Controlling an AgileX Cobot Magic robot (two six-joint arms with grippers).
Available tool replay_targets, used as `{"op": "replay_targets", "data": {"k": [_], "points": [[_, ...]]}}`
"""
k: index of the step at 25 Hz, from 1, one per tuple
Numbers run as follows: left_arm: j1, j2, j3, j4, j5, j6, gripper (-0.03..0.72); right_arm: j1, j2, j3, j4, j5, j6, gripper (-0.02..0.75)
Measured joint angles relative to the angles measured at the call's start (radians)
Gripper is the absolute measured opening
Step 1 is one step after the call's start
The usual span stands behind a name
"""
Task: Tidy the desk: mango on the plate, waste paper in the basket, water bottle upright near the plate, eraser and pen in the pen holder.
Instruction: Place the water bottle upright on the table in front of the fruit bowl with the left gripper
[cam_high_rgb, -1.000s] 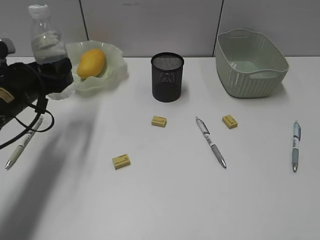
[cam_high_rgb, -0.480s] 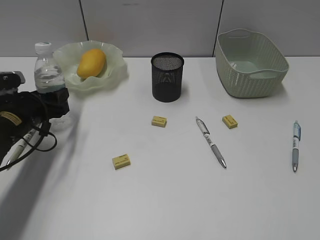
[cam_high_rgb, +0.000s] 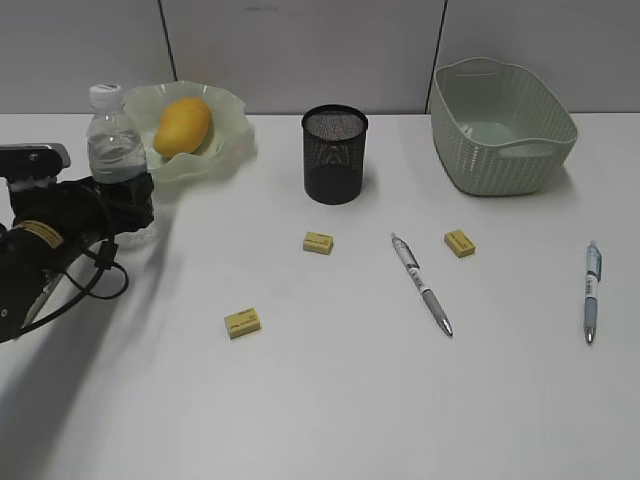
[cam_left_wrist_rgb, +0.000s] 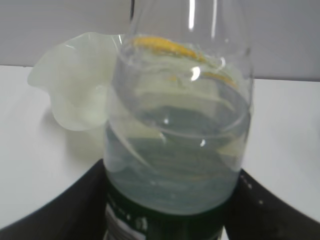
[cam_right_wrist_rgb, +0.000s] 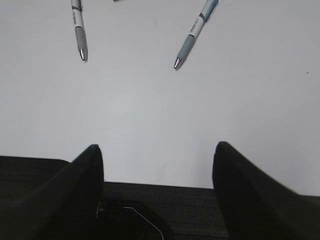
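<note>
Clear water bottle, white cap, dark green label, upright, pinched in left gripper.

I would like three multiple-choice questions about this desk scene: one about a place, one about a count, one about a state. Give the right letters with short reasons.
1. Where is the mango?
A. on the plate
B. in the basket
C. beside the pen holder

2. How many yellow erasers lie on the desk?
A. one
B. two
C. three

3. What is the state of the bottle?
A. lying flat
B. upright in the left gripper
C. standing alone, untouched

Answers: 1 A, the fruit rests in the wavy green dish. 2 C, erasers at and. 3 B, cap up, dark fingers on both sides of it.
</note>
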Motion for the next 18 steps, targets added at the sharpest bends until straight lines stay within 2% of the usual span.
{"op": "replay_targets", "data": {"k": [18], "points": [[0.000,0.006,-0.004,0.003,-0.007,0.000,0.481,0.000,0.000,0.000,0.000,-0.001,0.000,0.538]]}}
